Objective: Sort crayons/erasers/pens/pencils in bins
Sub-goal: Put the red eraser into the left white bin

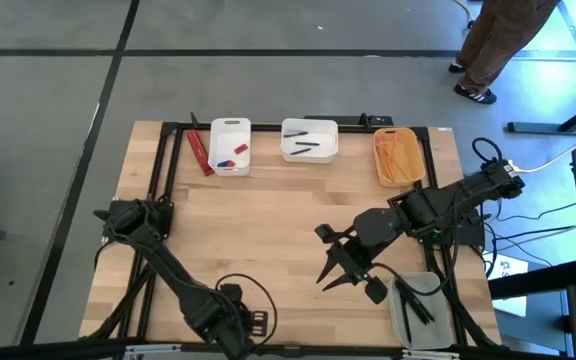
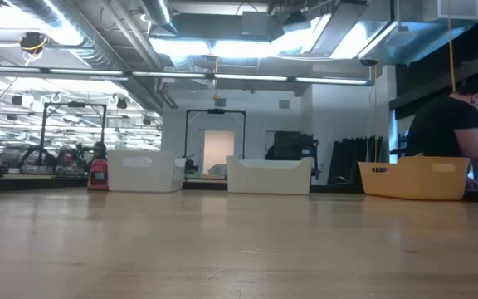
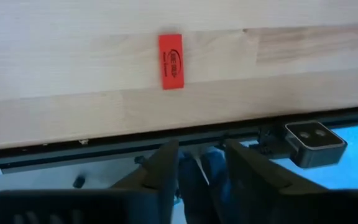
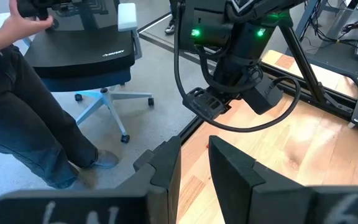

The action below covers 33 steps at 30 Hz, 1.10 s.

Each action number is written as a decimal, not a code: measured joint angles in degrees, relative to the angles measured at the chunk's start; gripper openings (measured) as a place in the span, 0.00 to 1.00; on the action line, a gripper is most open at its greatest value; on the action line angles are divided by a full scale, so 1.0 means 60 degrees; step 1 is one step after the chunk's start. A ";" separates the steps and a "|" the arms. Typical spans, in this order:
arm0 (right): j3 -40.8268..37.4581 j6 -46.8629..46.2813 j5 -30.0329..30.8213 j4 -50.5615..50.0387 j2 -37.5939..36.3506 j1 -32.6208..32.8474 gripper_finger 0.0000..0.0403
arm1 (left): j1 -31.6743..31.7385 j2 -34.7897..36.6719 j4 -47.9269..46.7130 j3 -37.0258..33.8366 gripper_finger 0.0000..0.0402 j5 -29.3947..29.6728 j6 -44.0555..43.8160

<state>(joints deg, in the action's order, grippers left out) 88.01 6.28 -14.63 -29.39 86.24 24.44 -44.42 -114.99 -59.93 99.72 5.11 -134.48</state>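
Three bins stand along the table's far edge. The narrow white bin (image 1: 230, 146) holds a red and a blue eraser. The wider white bin (image 1: 309, 140) holds black pens (image 1: 306, 148). The yellow-orange bin (image 1: 398, 157) holds pencils (image 1: 396, 155). The translucent grey bin (image 1: 423, 310) at the near right corner holds dark sticks. My right gripper (image 1: 326, 256) hovers over the table's middle right, left of the grey bin, open and empty (image 4: 194, 163). My left gripper (image 3: 201, 171) is at the near edge, open by a narrow gap and empty.
A red box (image 1: 200, 153) lies beside the narrow white bin. A small red rectangular piece (image 3: 171, 61) lies on the wood near the edge. Bare wood spans the table's middle. A person (image 1: 498, 45) stands beyond the far right corner. An office chair (image 4: 86, 56) stands off the table.
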 joint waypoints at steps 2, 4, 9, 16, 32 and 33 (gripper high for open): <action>0.0003 0.0000 0.0000 0.0000 0.0000 0.0001 0.21 | 0.0006 -0.0024 -0.0087 -0.0004 0.37 -0.0016 -0.0003; 0.0000 0.0000 0.0000 0.0000 0.0000 0.0001 0.21 | 0.0025 -0.0087 -0.0124 -0.0004 0.45 -0.0075 -0.0006; -0.0001 0.0000 0.0004 0.0007 0.0000 0.0001 0.21 | 0.0036 -0.0304 -0.0165 -0.0030 0.57 -0.0315 -0.0114; -0.0001 0.0002 0.0004 0.0066 0.0000 0.0001 0.21 | 0.0127 -0.0964 -0.0065 -0.0044 0.58 -0.0173 0.0002; -0.0001 0.0000 0.0005 0.0071 0.0000 -0.0003 0.21 | 0.0560 -0.1588 -0.0105 -0.0044 0.58 0.0242 0.1012; -0.0001 0.0000 0.0004 0.0069 0.0000 0.0000 0.21 | 0.0564 -0.1594 -0.0164 -0.0044 0.58 0.0162 0.1000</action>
<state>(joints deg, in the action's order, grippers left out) 88.01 6.28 -14.61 -28.97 86.24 24.44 -41.04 -124.55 -60.91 99.46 6.08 -128.48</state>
